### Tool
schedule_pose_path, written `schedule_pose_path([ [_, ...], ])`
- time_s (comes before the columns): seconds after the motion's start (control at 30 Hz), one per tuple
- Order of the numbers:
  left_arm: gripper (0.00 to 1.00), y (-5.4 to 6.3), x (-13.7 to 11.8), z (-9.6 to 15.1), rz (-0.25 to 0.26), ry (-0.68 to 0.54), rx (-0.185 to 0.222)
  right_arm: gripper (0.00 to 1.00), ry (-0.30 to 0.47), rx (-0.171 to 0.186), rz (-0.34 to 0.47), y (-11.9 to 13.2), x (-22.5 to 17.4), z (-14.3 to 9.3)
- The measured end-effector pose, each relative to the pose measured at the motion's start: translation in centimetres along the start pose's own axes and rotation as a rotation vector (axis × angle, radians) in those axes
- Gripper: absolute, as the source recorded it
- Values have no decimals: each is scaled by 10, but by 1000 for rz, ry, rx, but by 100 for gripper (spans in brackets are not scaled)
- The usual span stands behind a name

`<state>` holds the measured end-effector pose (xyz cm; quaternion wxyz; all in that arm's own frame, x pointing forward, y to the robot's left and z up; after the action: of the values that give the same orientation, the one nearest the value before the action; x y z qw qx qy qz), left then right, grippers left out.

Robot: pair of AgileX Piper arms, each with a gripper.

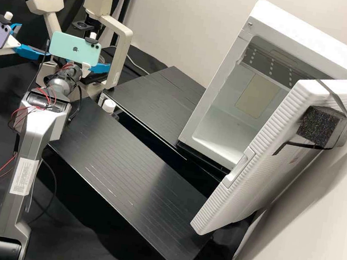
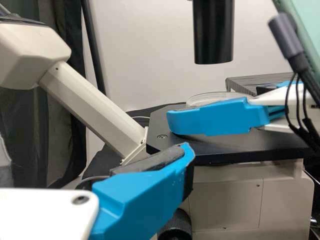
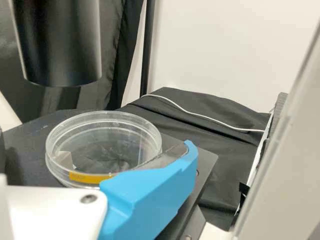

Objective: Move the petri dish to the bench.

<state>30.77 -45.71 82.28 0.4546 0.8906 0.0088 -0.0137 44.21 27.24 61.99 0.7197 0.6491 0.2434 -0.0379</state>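
The clear petri dish (image 3: 102,147), with a yellow label, lies flat on the dark microscope stage (image 3: 27,167); in the left wrist view the dish (image 2: 220,96) sits behind a blue finger. In the high view my right gripper (image 1: 100,68), under the green phone, is at the stage. Its fingers stand apart; one blue finger of the right gripper (image 3: 187,150) overlaps the dish's near rim. My left gripper (image 1: 31,40) is open by the microscope's left side, below the eyepieces, holding nothing; one of the left gripper's (image 2: 187,152) fingers is in front of the stage, apart from the dish.
The cream microscope (image 1: 118,48) stands at the back. Two black raised bench tops (image 1: 132,176) run toward a white cabinet (image 1: 214,88) with its door (image 1: 262,147) swung wide. A small white-capped bottle (image 1: 109,106) stands between microscope and bench tops. A black lens tube (image 3: 60,45) hangs above the stage.
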Motion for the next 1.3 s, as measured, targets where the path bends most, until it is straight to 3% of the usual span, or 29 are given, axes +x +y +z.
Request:
schedule_pose_path([
  [0.27, 100, 0, 0, 0, 0, 0, 0, 100, -27, 9, 13, 2, 5, 1],
  [0.3, 100, 0, 0, 0, 0, 0, 0, 0, -32, 20, 14, 2, 5, 1],
  [0.73, 100, 0, 0, 0, 0, 0, 0, 0, -51, 63, -17, -4, 6, 6],
  [1.3, 100, 0, 0, 0, 0, 0, 0, 0, -56, 54, 21, -12, 3, 14],
])
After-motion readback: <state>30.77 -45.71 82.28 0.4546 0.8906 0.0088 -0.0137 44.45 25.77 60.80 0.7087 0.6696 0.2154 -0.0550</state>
